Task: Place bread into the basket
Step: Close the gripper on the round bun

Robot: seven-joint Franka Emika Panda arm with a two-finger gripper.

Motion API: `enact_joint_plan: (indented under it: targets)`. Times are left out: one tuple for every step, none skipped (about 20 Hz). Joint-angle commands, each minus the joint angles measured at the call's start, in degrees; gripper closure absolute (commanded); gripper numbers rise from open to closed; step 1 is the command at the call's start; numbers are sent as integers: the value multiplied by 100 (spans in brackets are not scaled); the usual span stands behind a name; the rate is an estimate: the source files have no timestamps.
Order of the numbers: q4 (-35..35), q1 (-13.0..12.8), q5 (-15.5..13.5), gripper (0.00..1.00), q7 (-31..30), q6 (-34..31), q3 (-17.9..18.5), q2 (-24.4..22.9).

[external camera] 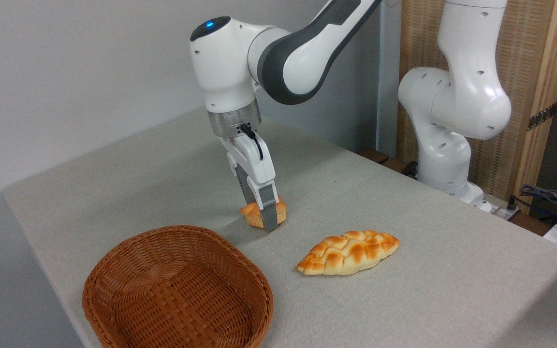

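- The hand (pixel 265 212) stands low over the table (pixel 428 270), tilted a little, with its jaws around the bread (pixel 252 212), a small golden bun that sits on the cloth.
- The near finger covers the middle of the bun, with orange crust showing on both sides of it. The jaws are still wide open and only starting to close on the bun.
- The basket (pixel 114 261) lies near the front-left corner of the table, close to the bun and to its lower left, open side up and with nothing in it.
- A long braided loaf (pixel 348 251) lies to the right of the bun, apart from it and from the basket, and out of the likely path.
- Risk: the bun is rounded and lumpy, so a shallow or off-centre hold could let it twist or drop out during the lift.
- Risk: the basket wall rises between bun and basket floor; a low carry could knock the bun against the near rim or push the light basket toward the table's edge.
- Risk: a release too near the rim could let the bun roll out, and the front and left edges of the table are close by.
- Room: the way up and leftward is free, and the basket's mouth is much wider than the bun.
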Motion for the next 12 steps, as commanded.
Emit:
enact_joint_plan:
  targets:
    - [-108, -21, 76, 61, 69, 89, 32, -44]
    - [-108, -21, 76, 61, 69, 89, 32, -44]
    - [-108, -21, 76, 61, 69, 89, 32, -44]
    - [-108, -21, 85, 62, 69, 89, 32, -44]
    - [-108, -21, 76, 62, 69, 89, 32, -44]
    - [-99, -21, 85, 62, 69, 80, 32, -44]
    - [-64, -13, 76, 62, 104, 36, 32, -44]
    - [6, 31, 76, 66, 331, -103, 75, -44]
    - [137, 49, 68, 66, 699, -522, 102, -52]
    - [312, 84, 7, 66, 928, -892, 128, -44]
    - [497, 180, -20, 67, 957, -1035, 154, -26]
    - [673, 207, -90, 66, 957, -1088, 163, 0]
